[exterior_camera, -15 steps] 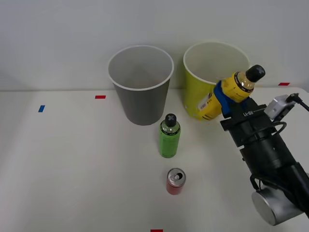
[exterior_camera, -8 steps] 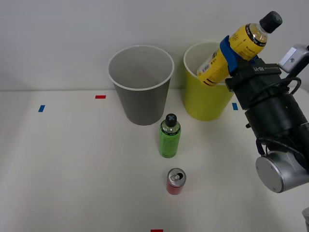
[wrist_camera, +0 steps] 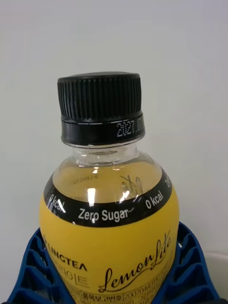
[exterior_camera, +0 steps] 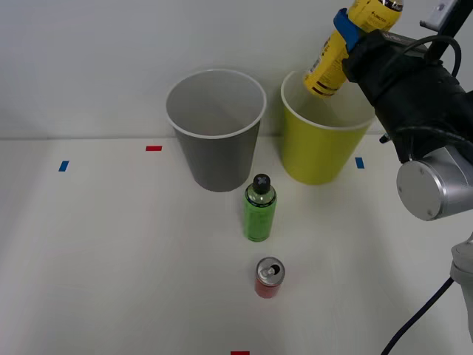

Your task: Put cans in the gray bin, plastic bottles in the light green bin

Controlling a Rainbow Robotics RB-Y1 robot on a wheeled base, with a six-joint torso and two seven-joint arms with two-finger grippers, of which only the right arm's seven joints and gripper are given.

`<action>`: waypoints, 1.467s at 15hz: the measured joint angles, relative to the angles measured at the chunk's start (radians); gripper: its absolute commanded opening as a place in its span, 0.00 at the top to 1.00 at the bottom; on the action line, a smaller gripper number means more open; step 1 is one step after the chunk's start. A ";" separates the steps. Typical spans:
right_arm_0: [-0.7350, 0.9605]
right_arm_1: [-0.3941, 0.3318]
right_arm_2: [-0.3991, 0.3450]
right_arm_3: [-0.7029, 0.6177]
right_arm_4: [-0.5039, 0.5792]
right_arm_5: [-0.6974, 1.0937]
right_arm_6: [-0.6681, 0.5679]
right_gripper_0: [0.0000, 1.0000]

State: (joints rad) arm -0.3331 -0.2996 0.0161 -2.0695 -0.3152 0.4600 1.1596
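Front cam high, looking down; wrist cam close; both share yellow bottle [exterior_camera: 332, 55] [wrist_camera: 111, 228].

Bottle [exterior_camera: 259, 209] before bins [exterior_camera: 216, 129] — can [exterior_camera: 268, 277] nearest.

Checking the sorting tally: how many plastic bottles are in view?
2. The yellow-labelled bottle is held in the right gripper above the light green bin; the green-labelled bottle stands on the table.

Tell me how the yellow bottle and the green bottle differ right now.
The yellow bottle is held in the right gripper, tilted above the light green bin; the green bottle stands upright on the table, in front of the gray bin. The yellow bottle's label is yellow, the green bottle's bright green. Both have black screw caps.
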 measured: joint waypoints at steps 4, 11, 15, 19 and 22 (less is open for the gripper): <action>-0.071 0.007 0.007 0.128 -0.005 -0.036 0.019 1.00; -0.098 0.008 0.034 0.226 0.065 -0.042 0.073 1.00; -0.097 0.010 0.043 0.244 0.088 -0.050 0.078 0.56; -0.095 0.002 0.043 0.244 0.088 -0.053 0.073 0.00; -0.094 -0.003 0.042 0.245 0.084 -0.054 0.069 0.00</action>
State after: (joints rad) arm -0.4268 -0.3022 0.0586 -1.8248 -0.2311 0.4064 1.2287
